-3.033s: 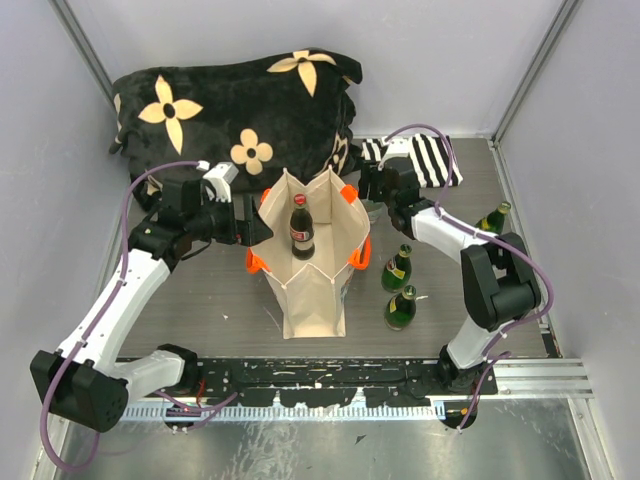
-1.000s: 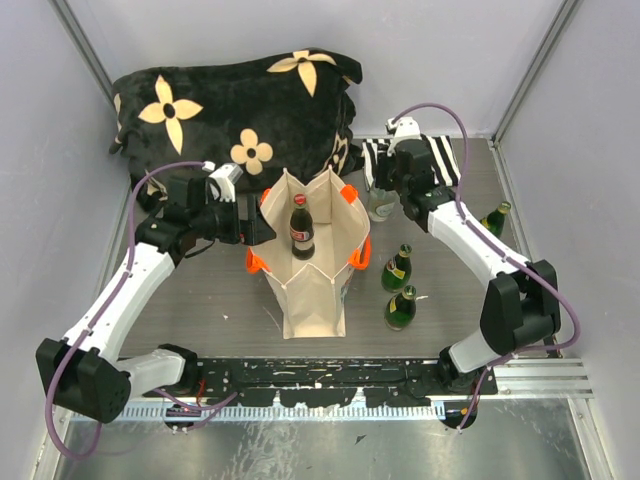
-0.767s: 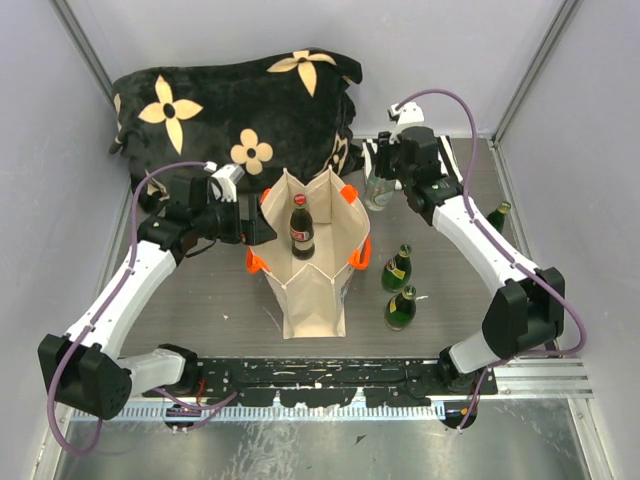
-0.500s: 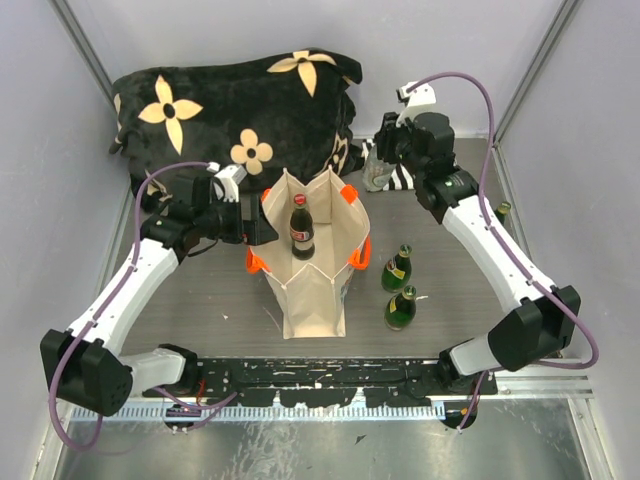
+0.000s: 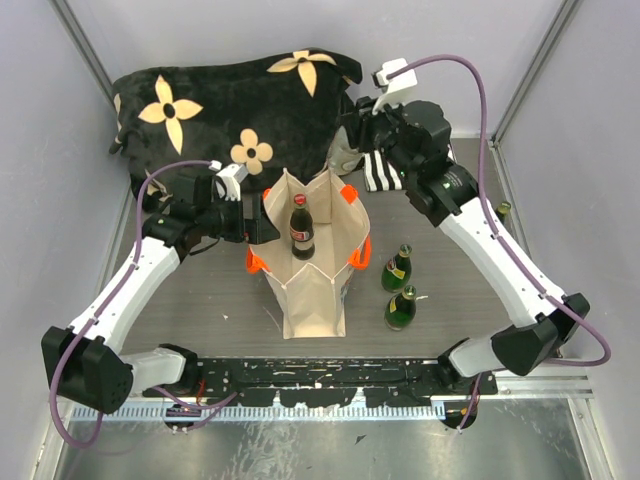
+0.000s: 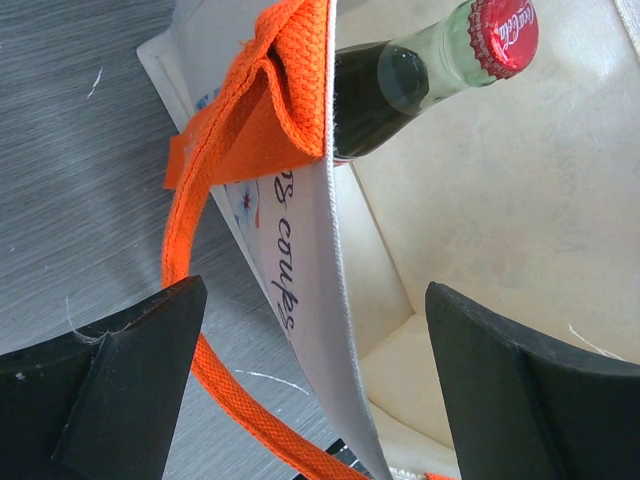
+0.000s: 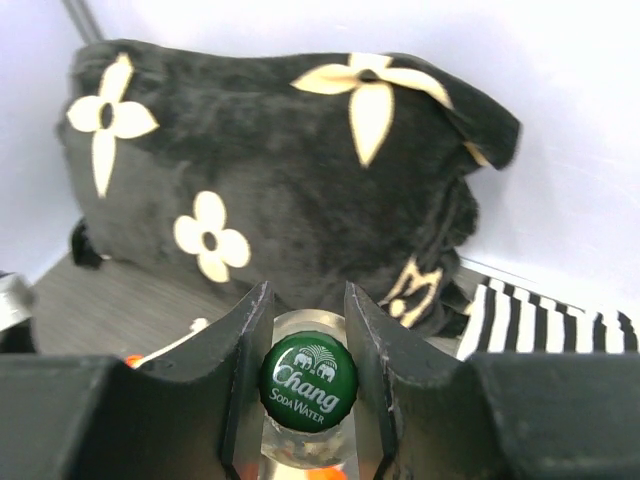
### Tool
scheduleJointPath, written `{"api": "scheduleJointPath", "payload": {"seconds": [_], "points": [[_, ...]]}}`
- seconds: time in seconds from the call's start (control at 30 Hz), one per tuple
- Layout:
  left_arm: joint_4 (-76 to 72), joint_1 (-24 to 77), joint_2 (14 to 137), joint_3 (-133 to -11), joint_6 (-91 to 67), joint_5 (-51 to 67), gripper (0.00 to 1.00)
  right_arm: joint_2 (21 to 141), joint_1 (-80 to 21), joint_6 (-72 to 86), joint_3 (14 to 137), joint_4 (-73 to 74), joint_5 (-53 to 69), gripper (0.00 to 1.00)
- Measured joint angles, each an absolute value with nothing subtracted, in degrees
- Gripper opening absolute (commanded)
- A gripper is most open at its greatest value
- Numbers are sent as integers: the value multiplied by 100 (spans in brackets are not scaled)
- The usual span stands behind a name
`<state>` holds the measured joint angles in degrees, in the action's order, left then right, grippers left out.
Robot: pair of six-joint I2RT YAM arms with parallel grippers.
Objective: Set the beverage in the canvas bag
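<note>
— Space near the edges?
— Black plush cushion with cream flowers crowds the far side; before it the beige canvas bag with orange handles stands open-mouthed, a red-capped cola bottle inside.
— Grippers?
— Left gripper, spread wide, straddles the bag's left rim. Right gripper clamps a clear green-capped soda bottle beyond the bag's far right corner.
</note>
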<state>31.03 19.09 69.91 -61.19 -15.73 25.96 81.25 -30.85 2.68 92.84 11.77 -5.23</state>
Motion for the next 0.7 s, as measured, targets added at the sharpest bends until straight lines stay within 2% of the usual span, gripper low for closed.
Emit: {"api": "scheduleJointPath", "payload": {"seconds": [0.33,0.53,0.7], "points": [[3079,1918,6991,-6119,-1573,2593,98,7695,-4036,228,9360,1634,-790,1],[3079,1918,6991,-6119,-1581,2596,98,7109,-4038,344,8628,1640,-1028,1],[3076,1918,6991,-6119,-1610,2593,98,7070,-4038,493,8066,1640,-1100,1]]}}
